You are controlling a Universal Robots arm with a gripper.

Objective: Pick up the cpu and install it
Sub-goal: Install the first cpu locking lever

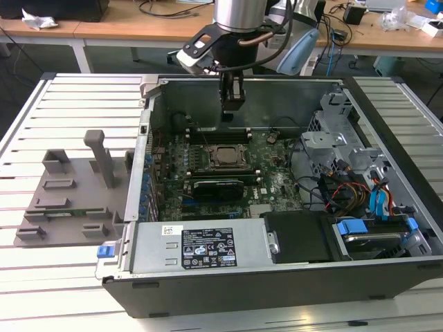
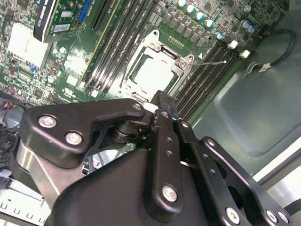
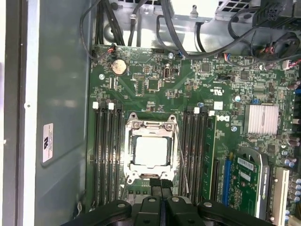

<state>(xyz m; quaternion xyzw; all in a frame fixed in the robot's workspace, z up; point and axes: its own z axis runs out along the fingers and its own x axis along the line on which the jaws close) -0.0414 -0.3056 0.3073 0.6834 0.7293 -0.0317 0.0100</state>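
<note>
Open computer case point(image 1: 291, 277) on the slatted tabletop point(image 1: 69, 97), your hand point(image 1: 233, 104) hanging above the motherboard point(image 3: 155, 89).

Your hand's fingers are pressed together, holding nothing, with free room beneath. The cpu point(image 3: 151, 151) lies inside its socket frame point(image 3: 133, 126), between memory slots point(image 3: 106, 155). A grey fixture point(image 1: 69, 190) sits on the exterior view's left.

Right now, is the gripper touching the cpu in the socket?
Apart. In the exterior view the gripper hangs well above the cpu, with the case's back wall visible between them.
</note>
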